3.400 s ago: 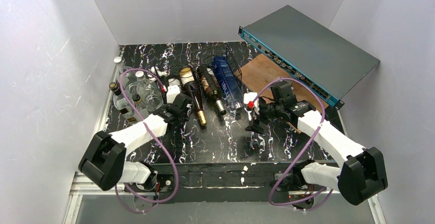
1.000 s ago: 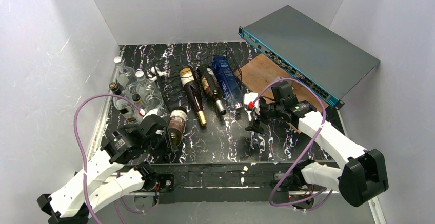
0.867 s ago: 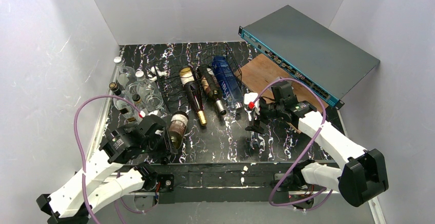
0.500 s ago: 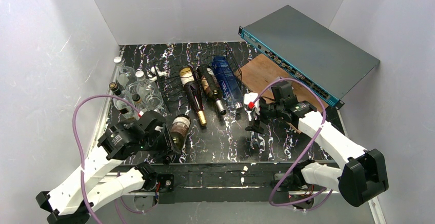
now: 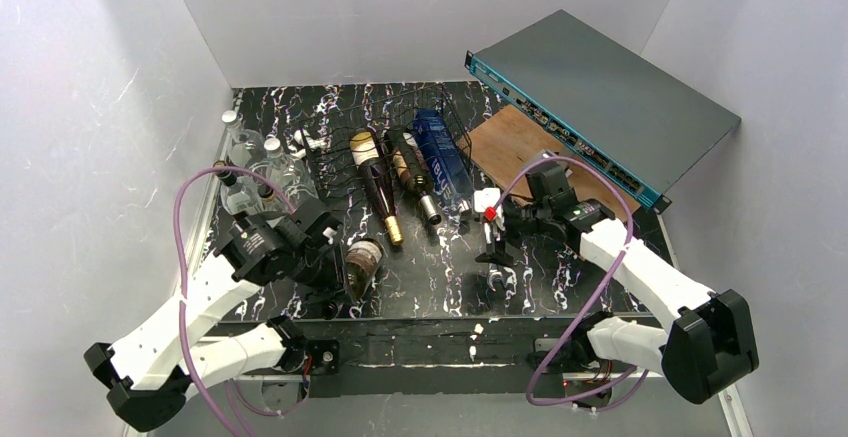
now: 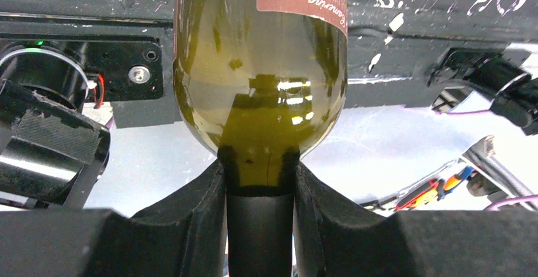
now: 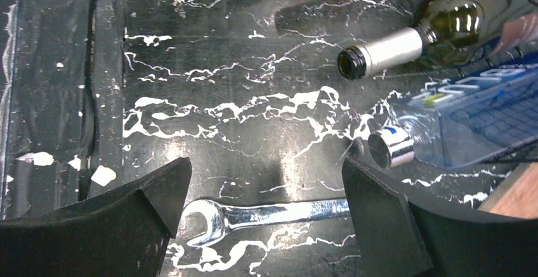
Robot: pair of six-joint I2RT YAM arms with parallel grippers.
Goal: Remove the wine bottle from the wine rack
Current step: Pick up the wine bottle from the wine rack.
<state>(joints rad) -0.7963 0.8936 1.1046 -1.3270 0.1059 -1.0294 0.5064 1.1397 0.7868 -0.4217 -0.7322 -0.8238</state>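
Left hand (image 6: 259, 185) clamps the green wine bottle (image 5: 362, 258) by its neck, clear of the wine rack (image 5: 335, 172). Best released only once resting on the surface (image 5: 440, 279). Right hand (image 7: 263, 182) gapes wide.

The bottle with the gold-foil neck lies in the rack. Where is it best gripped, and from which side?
I would grip the gold-foil bottle at its neck, from the near side: the neck juts out of the wine rack, while a neighbouring bottle crowds the body.
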